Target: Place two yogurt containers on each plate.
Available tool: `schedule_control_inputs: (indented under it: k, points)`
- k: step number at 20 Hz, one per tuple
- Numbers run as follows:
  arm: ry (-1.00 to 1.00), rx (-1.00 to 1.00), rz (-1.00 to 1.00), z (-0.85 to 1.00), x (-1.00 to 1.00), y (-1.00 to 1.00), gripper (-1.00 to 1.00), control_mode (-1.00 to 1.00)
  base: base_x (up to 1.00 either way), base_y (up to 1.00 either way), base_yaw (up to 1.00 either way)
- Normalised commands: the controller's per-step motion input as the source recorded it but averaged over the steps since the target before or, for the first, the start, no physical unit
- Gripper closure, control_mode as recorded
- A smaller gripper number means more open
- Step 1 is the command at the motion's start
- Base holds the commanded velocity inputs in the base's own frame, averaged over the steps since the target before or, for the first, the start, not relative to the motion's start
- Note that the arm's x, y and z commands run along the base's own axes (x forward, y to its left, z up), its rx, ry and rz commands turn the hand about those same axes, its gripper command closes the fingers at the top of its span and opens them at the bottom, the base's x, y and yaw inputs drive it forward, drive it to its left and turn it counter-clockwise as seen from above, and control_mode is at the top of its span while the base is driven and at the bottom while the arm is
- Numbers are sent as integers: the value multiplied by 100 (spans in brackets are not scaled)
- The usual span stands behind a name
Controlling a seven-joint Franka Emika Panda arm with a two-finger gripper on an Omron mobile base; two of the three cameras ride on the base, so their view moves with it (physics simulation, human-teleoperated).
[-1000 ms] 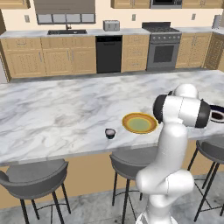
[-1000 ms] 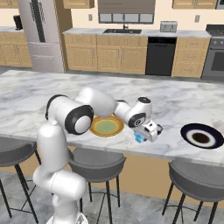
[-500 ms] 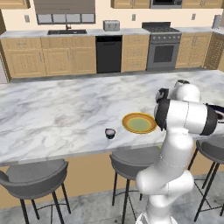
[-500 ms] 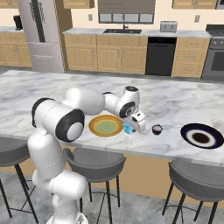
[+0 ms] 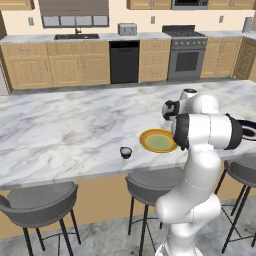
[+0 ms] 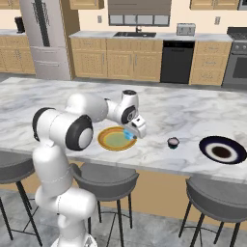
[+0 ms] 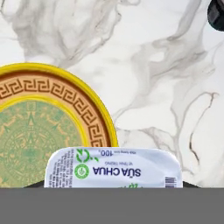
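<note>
Claw (image 6: 131, 133) gripped the boxy light blue yogurt tub (image 7: 113, 168) with its printed foil lid, held over the edge of the round yellow-rimmed plate (image 6: 116, 139), dark round cup (image 6: 173, 142) near on the marbled worktop (image 6: 193, 113), glossy navy plate (image 6: 222, 149) beyond it

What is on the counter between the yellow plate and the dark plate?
In the right base view, one small dark yogurt cup stands on bare marble between the yellow plate and the dark plate.
</note>
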Motion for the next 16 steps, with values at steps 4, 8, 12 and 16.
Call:
schedule_control_inputs:
  k: [4, 8, 12, 16]
  points:
    - [11, 0, 0, -1, 11, 29, 100, -100, 0, 0, 0]
    - [9, 0, 0, -19, 4, 10, 100, -100, 0, 0, 0]
    - [2, 0, 0, -34, 2, 0, 100, -100, 0, 0, 0]
    - [0, 0, 1, -30, 7, 4, 100, -100, 0, 0, 0]
